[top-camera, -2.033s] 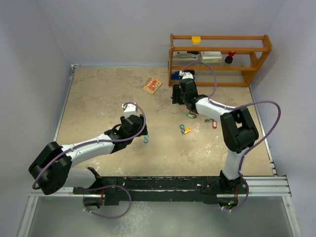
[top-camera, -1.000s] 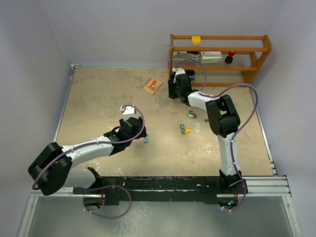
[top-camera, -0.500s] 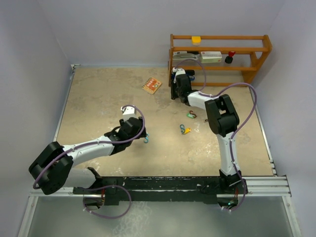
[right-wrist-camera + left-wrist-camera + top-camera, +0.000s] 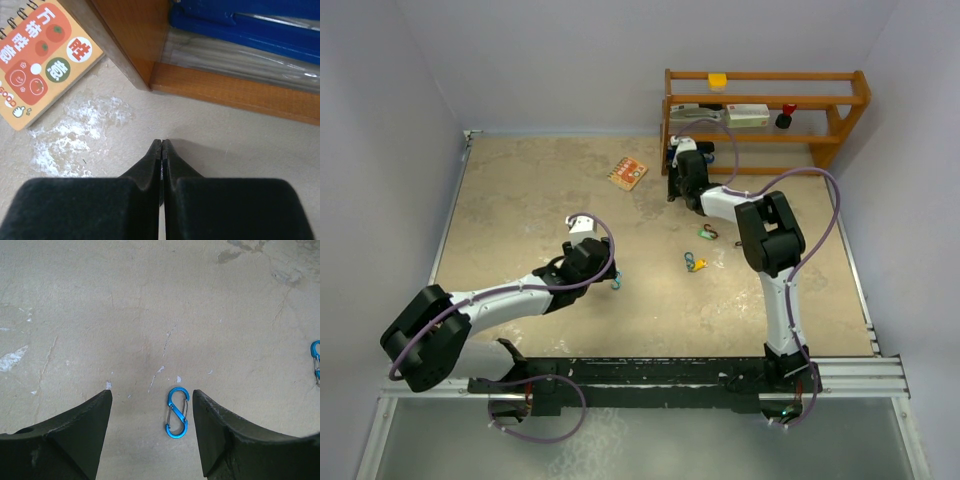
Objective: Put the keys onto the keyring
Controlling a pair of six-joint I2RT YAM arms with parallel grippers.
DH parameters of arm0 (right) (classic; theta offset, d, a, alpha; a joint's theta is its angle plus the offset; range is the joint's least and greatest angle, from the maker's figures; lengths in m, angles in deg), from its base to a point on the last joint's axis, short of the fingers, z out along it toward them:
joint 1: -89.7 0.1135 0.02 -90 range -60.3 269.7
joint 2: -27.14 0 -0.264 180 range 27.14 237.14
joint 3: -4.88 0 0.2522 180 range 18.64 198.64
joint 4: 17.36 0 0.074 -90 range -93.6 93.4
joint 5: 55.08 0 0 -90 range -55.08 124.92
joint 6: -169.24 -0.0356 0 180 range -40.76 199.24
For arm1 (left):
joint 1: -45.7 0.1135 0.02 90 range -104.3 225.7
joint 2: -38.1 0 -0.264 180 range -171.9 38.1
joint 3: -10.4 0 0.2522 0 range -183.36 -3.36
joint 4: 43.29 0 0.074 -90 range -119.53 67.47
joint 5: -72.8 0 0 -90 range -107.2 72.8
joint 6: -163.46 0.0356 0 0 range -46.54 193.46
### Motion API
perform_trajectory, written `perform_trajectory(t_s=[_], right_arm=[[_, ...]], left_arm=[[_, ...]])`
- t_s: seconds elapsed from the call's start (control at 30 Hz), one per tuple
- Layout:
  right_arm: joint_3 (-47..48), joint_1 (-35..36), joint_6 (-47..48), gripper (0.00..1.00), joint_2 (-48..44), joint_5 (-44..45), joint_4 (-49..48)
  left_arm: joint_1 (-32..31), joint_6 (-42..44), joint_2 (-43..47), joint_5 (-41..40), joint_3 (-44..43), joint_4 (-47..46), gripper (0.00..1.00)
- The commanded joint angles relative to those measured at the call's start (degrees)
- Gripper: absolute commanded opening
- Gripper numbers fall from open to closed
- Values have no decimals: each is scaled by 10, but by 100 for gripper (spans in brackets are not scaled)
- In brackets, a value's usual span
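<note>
Keys [image 4: 696, 263] lie apart from the left and right jaws

A green-tagged key [image 4: 707, 232] and a yellow-tagged key [image 4: 701, 265] lie flat and loose on the tabletop [image 4: 540, 200], right of centre, near each other but apart, the green one farther back, their silver blades too small to make out.

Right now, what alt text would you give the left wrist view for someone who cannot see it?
A blue S-shaped clip lies flat on the beige table between the dark fingers of the open left gripper, touching neither. A second blue clip is cut off at the right edge.
</note>
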Motion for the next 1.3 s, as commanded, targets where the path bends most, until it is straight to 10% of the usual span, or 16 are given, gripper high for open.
perform_trajectory(t_s=[0.0, 0.8, 1.27], right_arm=[[-33, -2, 12, 0, -52, 23, -62], [-296, 65, -12, 0, -376, -5, -40], [-324, 90, -18, 0, -414, 11, -28]], left_arm=[[3, 4, -2, -3, -20, -19, 63], [-30, 9, -61, 44, -17, -37, 62], [-90, -4, -107, -73, -52, 14, 59]])
